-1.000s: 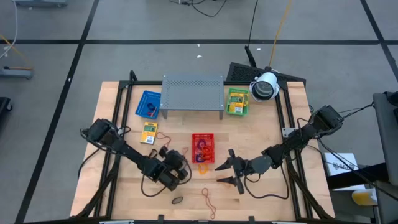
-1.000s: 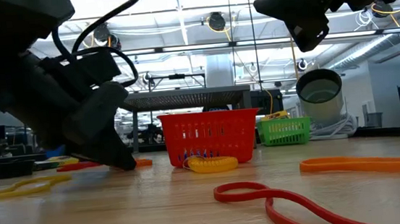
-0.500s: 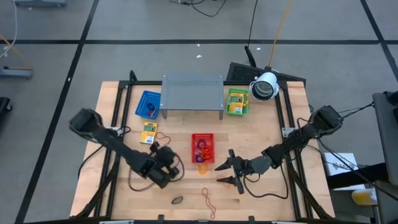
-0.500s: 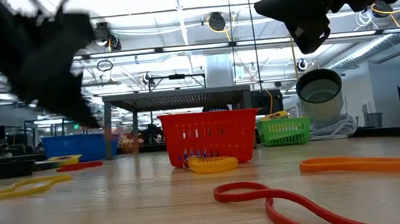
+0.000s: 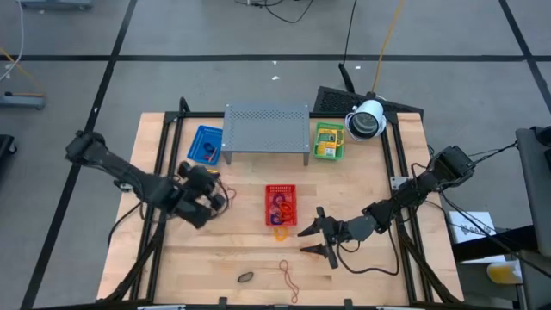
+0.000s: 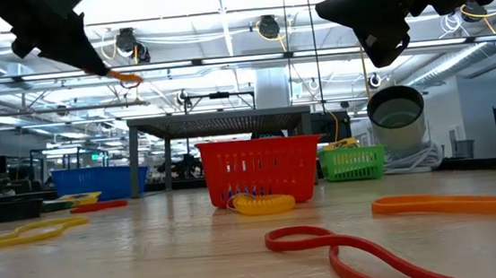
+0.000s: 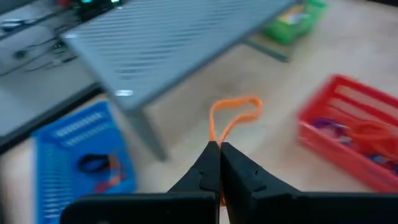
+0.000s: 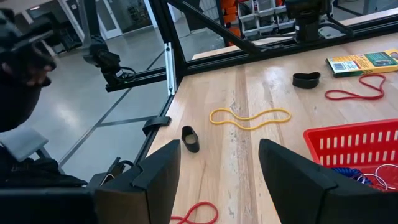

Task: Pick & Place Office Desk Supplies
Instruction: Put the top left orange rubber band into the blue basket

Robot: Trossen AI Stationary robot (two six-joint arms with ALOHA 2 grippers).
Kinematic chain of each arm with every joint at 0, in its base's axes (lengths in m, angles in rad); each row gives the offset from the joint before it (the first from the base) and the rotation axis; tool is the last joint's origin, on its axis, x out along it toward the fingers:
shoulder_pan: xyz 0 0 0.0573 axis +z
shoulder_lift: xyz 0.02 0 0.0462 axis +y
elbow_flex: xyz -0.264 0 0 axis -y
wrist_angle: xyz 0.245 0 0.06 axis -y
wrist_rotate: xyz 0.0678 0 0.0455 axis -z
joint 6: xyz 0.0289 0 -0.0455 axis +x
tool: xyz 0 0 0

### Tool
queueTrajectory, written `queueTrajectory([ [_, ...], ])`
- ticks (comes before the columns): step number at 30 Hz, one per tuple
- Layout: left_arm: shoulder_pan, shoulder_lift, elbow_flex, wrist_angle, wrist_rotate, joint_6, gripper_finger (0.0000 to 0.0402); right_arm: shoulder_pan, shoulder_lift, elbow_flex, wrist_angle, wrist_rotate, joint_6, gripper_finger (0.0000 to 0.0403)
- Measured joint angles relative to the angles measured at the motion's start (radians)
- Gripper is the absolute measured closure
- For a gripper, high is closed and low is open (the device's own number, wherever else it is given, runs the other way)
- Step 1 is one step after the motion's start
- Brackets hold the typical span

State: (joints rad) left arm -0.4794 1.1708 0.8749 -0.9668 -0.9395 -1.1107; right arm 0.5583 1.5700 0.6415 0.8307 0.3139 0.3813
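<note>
My left gripper [image 5: 217, 195] [image 7: 219, 147] is high over the table's left half, between the blue basket [image 5: 205, 144] and the red basket [image 5: 281, 205], shut on an orange rubber band [image 7: 235, 112] [image 6: 125, 76]. My right gripper [image 5: 315, 238] [image 8: 217, 180] hangs open above the table to the right of the red basket, touching nothing. Loose bands lie flat on the wood: yellow [image 8: 249, 117], red [image 8: 354, 93], black [image 8: 306, 79], and a red one [image 6: 357, 255] near the front edge. A yellow-and-green packet [image 8: 364, 62] lies flat by the left arm. My left gripper pinches the orange band between its two fingertips at one end of the loop [image 7: 215, 135]. The rest of the loop sticks out past the fingertips, toward the grey rack. The band is lifted clear of the table.
The grey perforated rack [image 5: 267, 127] stands at the far edge, with the green basket [image 5: 328, 140] to its right holding packets. An orange band [image 5: 281, 232] lies by the red basket's near side. A dark band [image 5: 246, 277] and a red band [image 5: 288, 275] lie near the front edge.
My left gripper has risen from the table near the front middle and swung toward the far-left, now shut. The orange band has gone up with it and now hangs clear of the wood.
</note>
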Motion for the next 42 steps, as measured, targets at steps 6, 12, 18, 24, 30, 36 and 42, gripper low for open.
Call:
queueTrajectory([
  [6,0.125,-0.079,0.000,-0.207,-0.001,-0.040,0.0400,0.000,0.000,0.000,0.000,0.000,0.000,0.0195],
  [12,0.252,-0.118,0.000,-0.322,0.021,-0.028,0.0400,0.000,0.000,0.000,0.000,0.000,0.000,0.0195],
  [18,0.383,-0.118,0.000,-0.335,0.023,0.061,0.0400,0.000,0.000,0.000,0.001,0.000,0.000,0.0195],
  [24,0.505,-0.115,0.001,-0.282,0.057,0.147,0.0391,0.000,0.000,0.000,0.001,0.000,0.000,0.0195],
  [30,0.589,-0.115,0.001,-0.226,0.101,0.267,0.0389,0.000,0.000,0.000,0.001,0.000,-0.001,0.0195],
  [36,0.632,-0.106,0.002,-0.170,0.102,0.376,0.0367,0.000,0.000,0.000,0.001,0.000,0.000,0.0195],
  [42,0.661,-0.101,0.002,-0.126,0.087,0.394,0.0302,0.000,0.000,0.000,0.000,-0.001,0.000,0.0195],
])
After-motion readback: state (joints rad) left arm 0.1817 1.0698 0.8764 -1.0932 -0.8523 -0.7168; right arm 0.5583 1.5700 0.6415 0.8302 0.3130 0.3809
